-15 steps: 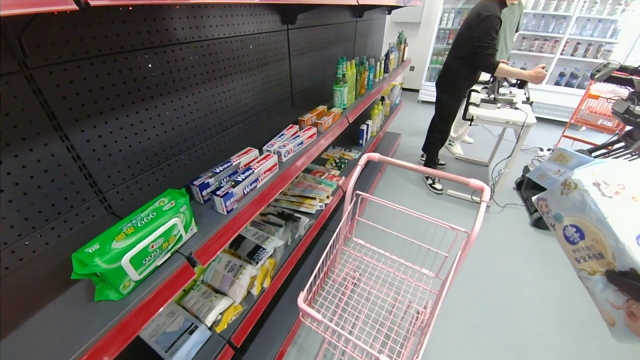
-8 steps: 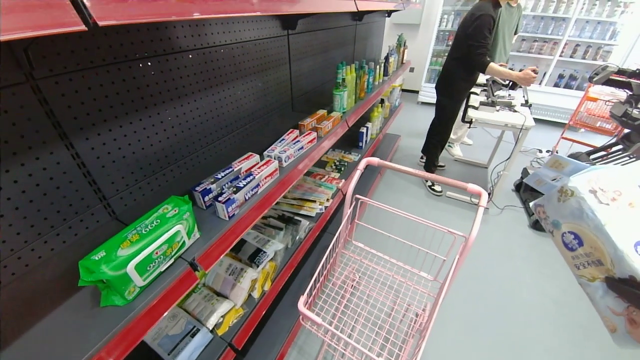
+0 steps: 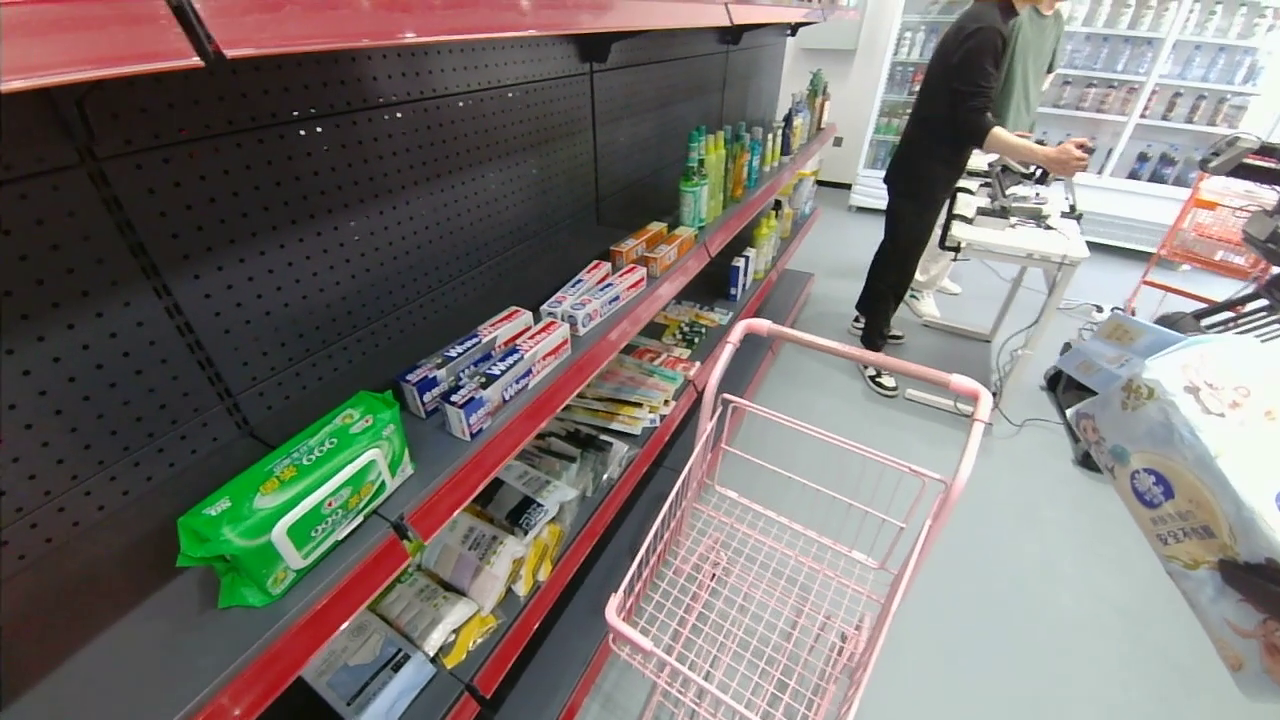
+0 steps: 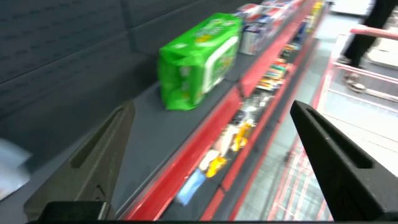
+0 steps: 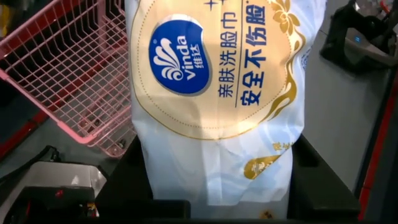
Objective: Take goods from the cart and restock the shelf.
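Nearby, glossy plastic pack (image 5: 211,93), wire cart (image 3: 850,349).

Tissue pack (image 3: 1195,470): big soft white plastic pkg w/ gold oval, blue round logo, cartoon prints. Held off the floor in the right hand (image 5: 217,193), its fingers clamped on either side of the pack's lower part. Sits to the right of the cart, well apart from the shelf.

Cart (image 3: 860,352): pink wire basket w/ pink handle bar, upright on grey floor, just beside the shelf's bottom front edge.

Shelf (image 3: 560,395): grey boards, red front edges, black pegboard back.
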Robot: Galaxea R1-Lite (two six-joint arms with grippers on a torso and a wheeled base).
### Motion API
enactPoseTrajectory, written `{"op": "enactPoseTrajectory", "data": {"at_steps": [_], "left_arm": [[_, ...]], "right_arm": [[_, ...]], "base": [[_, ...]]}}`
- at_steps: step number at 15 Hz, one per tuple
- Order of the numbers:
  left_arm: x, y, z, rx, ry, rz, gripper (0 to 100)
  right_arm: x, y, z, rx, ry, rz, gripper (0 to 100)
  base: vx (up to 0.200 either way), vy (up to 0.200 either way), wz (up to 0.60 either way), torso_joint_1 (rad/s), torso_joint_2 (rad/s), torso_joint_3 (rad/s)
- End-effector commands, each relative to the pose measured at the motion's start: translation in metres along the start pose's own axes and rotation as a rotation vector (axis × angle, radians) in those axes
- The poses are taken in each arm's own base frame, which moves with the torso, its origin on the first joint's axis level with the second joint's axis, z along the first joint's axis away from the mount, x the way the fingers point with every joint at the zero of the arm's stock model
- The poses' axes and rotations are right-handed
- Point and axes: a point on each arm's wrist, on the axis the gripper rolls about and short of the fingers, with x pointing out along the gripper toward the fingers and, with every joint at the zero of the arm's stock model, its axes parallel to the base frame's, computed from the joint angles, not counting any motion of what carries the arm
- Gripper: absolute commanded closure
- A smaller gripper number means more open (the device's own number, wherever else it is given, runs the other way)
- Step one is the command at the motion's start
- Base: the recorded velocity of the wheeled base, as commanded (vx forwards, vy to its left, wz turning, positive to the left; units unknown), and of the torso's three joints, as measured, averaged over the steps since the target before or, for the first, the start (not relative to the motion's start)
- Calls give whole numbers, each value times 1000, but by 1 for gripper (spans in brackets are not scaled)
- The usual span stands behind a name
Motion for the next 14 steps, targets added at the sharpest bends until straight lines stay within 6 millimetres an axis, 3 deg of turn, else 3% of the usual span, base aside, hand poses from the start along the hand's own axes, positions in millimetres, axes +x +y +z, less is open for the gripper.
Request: {"op": "enactPoseTrajectory", "data": {"at_steps": [1, 14], "left_arm": [[0, 0, 0, 0, -1, 0, 0], [0, 0, 0, 0, -1, 0, 0]], "right_arm": [[2, 1, -1, -1, 13, 4, 100], [6, 1, -1, -26, 27, 19, 100]], "base": [[0, 0, 600, -2, -7, 7], [0, 0, 600, 2, 1, 2]]}}
